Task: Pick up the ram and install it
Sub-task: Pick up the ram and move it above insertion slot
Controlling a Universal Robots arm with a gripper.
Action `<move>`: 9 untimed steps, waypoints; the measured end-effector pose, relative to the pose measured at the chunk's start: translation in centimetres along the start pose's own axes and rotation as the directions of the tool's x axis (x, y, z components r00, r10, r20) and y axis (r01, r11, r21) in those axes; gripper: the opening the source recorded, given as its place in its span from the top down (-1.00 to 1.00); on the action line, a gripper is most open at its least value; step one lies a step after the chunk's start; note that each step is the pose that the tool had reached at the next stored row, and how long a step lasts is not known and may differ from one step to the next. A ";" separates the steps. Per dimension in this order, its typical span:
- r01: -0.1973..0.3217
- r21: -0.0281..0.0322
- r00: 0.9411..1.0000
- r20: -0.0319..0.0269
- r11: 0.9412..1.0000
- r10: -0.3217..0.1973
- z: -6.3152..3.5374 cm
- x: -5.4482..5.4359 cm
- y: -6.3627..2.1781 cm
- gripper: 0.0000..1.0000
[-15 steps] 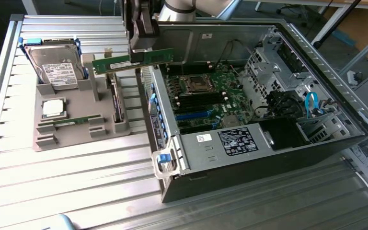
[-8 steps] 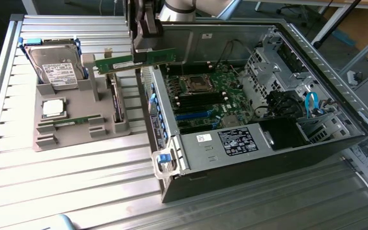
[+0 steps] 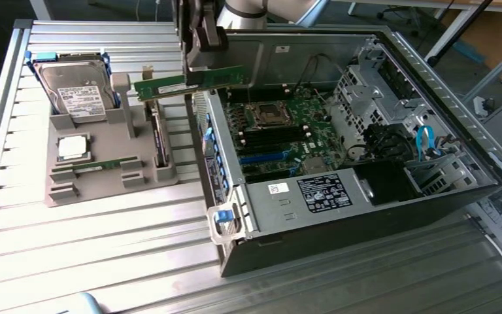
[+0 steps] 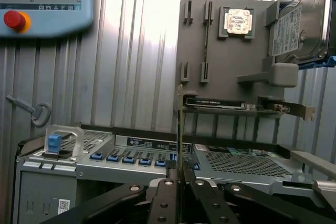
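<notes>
The ram (image 3: 168,85), a long green stick, hangs level in the air above the open computer case's wall (image 3: 225,176), on the side facing the grey parts holder (image 3: 102,190). My gripper (image 3: 206,77) is shut on the middle of it. In the wrist view the ram (image 4: 181,129) is edge-on, a thin line rising from between my fingers (image 4: 164,200). Inside the case, the motherboard (image 3: 290,108) carries black memory slots (image 3: 273,136) beside the processor socket. A second green stick (image 3: 94,165) lies in the holder.
The holder also carries a hard drive (image 3: 75,91), a square silver processor (image 3: 72,147) and a wider card with a metal bracket (image 3: 157,140). A teach pendant (image 4: 42,3) and a key (image 4: 34,113) lie on the ribbed metal table (image 3: 102,255). Cables (image 3: 425,140) fill the case's right side.
</notes>
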State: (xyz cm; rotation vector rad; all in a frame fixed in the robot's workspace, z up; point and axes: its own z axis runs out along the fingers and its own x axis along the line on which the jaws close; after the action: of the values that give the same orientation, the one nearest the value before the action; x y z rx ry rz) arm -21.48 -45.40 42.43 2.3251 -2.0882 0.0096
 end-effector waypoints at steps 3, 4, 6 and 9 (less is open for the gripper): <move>0.000 0.000 1.000 0.000 1.000 0.000 0.00 0.0 -0.15 0.72; 0.000 0.000 1.000 0.000 1.000 0.000 0.00 0.0 -0.21 0.72; 0.000 0.000 1.000 0.000 1.000 0.000 0.00 0.0 -0.33 0.72; 0.000 0.000 1.000 0.000 1.000 0.000 0.00 0.1 -0.47 0.72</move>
State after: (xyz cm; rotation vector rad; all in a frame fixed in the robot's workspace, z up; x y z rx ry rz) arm -21.01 -45.40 42.43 2.3250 -2.0880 0.0100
